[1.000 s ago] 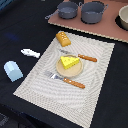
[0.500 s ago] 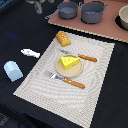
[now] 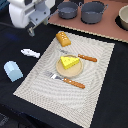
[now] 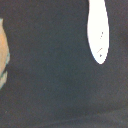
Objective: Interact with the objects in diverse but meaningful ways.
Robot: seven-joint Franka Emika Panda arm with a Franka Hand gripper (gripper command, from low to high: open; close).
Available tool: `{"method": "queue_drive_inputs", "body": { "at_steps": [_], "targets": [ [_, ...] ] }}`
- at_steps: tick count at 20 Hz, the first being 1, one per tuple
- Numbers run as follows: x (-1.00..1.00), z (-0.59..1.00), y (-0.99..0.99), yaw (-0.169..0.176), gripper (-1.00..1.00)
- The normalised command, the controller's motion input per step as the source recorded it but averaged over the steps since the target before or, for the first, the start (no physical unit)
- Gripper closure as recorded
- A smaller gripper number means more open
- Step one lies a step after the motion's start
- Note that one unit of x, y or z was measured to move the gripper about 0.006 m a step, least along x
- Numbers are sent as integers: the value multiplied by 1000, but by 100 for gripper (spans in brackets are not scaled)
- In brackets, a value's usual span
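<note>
A striped placemat (image 3: 95, 75) is seen lying on a dark table (image 3: 30, 110). In the middle of the mat a small round plate (image 3: 64, 73) is placed, and the yellow cheese wedge (image 3: 69, 62) is set on it, with its thin tip pointed toward 3 o'clock. From the cheese, the bread loaf (image 3: 63, 38) is found at 11 o'clock, near the mat's far edge; its long side is run from 11 to 5 o'clock. A knife with an orange handle (image 3: 81, 57) is laid at 1 o'clock from the cheese, and a fork with an orange handle (image 3: 66, 80) at 6 o'clock, both stretched from 10 to 4 o'clock. Off the mat, the small white fish (image 3: 30, 53) is found at 9 o'clock, its long body laid almost flat from 9 to 3 o'clock. The pale blue block (image 3: 13, 70) is stood at 8 o'clock. Two grey pots (image 3: 80, 10) are kept at the far side at 12 o'clock. The gripper (image 3: 32, 29) is hung above the table at 10 o'clock, apart from every toy; its fingers are spread. In the wrist view the white fish (image 4: 97, 30) is seen as a long pale shape on the dark table.
</note>
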Motion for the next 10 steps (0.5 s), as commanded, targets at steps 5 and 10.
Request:
{"method": "queue_drive_inputs", "body": {
  "at_steps": [5, 10],
  "targets": [
    [-305, -461, -157, 5, -100],
    [-264, -470, -121, 22, -100]
  ]
}}
